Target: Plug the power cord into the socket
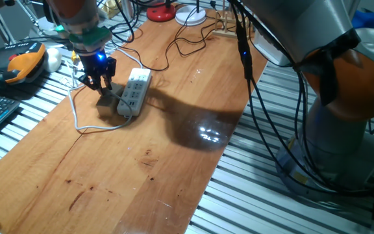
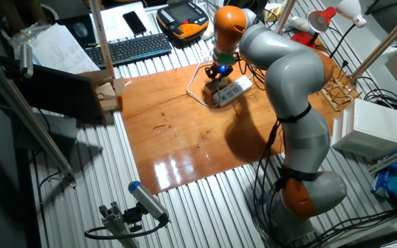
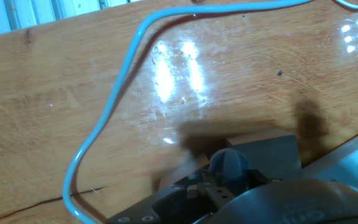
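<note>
- Your hand view shows the cord (image 3: 107,102) looping left of the fingers; the strip (image 1: 133,91) barely enters it.
- The gripper (image 1: 100,84) sits just beside the strip, clamped on the plug (image 1: 107,101).

From where I stand, nothing here can be read: no lettering, brand, number or sign comes out clearly in any of the three views. The socket (image 1: 133,91) shows only its rows of dark holes, and the keyboard (image 2: 131,47) and the orange-and-black handheld unit (image 2: 182,18) beyond the tabletop (image 2: 185,131) are too small and blurred for any key legend or label to be made out. The sheet of paper (image 2: 59,47) on the far side carries faint marks, but they are not legible.
</note>
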`<state>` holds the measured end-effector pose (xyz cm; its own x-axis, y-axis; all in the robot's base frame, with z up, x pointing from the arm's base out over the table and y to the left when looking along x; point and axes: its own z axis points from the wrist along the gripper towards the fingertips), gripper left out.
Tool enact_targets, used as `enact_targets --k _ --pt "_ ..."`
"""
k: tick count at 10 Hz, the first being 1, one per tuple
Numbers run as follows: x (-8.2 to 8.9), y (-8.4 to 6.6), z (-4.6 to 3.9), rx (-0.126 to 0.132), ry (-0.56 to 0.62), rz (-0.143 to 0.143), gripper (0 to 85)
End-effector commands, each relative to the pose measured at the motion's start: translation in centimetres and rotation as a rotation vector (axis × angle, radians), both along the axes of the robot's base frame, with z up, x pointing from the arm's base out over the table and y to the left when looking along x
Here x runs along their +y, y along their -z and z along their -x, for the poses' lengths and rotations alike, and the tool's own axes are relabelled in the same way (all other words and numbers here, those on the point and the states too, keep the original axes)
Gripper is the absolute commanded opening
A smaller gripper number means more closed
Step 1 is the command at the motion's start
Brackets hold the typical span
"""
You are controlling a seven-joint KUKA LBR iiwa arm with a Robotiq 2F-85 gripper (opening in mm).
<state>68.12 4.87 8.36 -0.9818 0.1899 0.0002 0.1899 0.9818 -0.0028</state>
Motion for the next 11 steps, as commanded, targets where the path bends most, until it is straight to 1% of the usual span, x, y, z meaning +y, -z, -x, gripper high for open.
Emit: enact_targets --k 1,6,7,9,10,11 --pt "0.0 0.03 0.01 0.0 -0.001 -0.001 34.0" --pt "-0.01 0.05 0.02 -0.012 -0.011 -0.003 34.0" --pt "-0.01 0.05 0.02 -0.012 -0.014 -0.003 17.0" --pt "-0.01 0.04 0.03 -0.012 -0.021 -0.007 17.0" --pt "0.0 0.02 0.03 -0.01 -0.024 -0.013 0.0" --pt "0.0 -0.03 0.05 -0.009 -0.032 -0.02 0.0"
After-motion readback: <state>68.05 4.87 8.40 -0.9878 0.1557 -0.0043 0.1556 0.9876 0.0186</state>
